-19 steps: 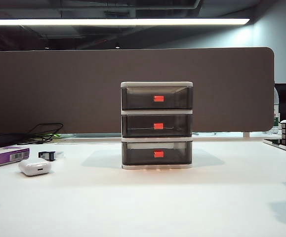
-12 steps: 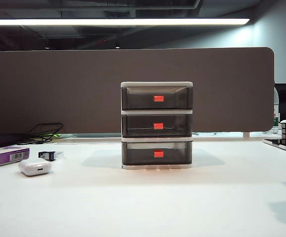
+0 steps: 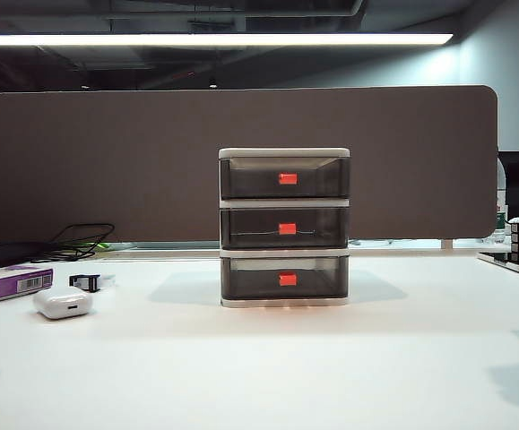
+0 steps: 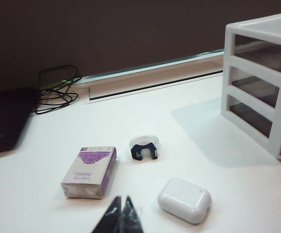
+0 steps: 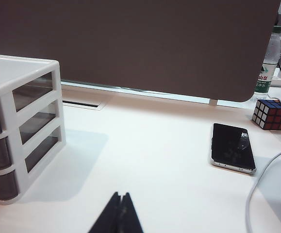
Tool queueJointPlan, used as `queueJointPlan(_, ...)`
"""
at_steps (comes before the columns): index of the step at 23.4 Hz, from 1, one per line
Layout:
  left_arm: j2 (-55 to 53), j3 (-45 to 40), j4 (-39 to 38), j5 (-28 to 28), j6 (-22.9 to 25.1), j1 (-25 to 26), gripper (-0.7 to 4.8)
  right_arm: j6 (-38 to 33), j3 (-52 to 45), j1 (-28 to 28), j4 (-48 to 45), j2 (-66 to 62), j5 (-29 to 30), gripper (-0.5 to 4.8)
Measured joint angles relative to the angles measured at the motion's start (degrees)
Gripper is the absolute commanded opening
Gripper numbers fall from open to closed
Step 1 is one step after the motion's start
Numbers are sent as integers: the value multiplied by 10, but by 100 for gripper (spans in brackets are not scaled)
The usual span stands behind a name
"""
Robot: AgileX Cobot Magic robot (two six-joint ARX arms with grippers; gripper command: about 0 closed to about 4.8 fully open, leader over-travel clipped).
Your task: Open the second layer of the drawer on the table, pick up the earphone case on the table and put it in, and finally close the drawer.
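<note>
1. One earphone case (image 3: pixel 63 303) lies on the table (image 3: pixel 259 367), lower left of the exterior frame, well apart from the drawer (image 3: pixel 284 227).
2. Left gripper (image 4: pixel 120 206) hovers well away from the case, tips pinched together, holding nothing.
3. Right gripper (image 5: pixel 121 202) likewise closed, empty, on the drawer's other side.
4. Three trays, all pushed in; second layer of the drawer (image 3: pixel 284 228) looks empty.
5. One purple box (image 3: pixel 12 282) & one black clip (image 3: pixel 86 282) sit near the case.

From my remote station I saw a dark brown partition panel (image 3: pixel 107 161) standing across the back of the white desk (image 3: pixel 259 367). A long strip light (image 3: pixel 210 39) glowed under a dark ceiling. A grey wall (image 3: pixel 514 81) rose at the far right.
</note>
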State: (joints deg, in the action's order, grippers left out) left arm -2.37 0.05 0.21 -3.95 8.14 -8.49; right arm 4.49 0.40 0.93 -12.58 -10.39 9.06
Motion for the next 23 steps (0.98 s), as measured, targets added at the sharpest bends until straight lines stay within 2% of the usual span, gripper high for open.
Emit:
queueJointPlan(1,0,0,0,0,-11,0,-6,0,0,0,0,0,1,-4)
queueJointPlan(4,0,0,0,-22,-92,0,-6,-18,0,0,0,0,32,-4)
queueJointPlan(5,0,0,0,-41,-130,0,-5,-35,0,0,0,0,74,-4)
queueJointPlan(6,0,0,0,-55,-149,0,-5,-47,0,0,1,0,113,-4)
queueJointPlan(8,0,0,0,-123,-200,0,-6,-69,0,0,9,0,227,-5)
queueJointPlan(10,0,0,0,-177,-247,0,-6,-73,0,-1,23,0,306,-5)
queueJointPlan(13,0,0,0,-278,-257,-1,-6,-73,0,-1,38,0,334,-4)
queueJointPlan(15,0,0,0,-316,-258,0,-6,-73,0,-1,42,0,334,-5)
queueJointPlan(19,0,0,0,-320,-258,0,-5,-73,0,-1,44,0,334,-4)
queueJointPlan(23,0,0,-1,-293,-262,0,-6,-74,0,-1,44,0,335,-4)
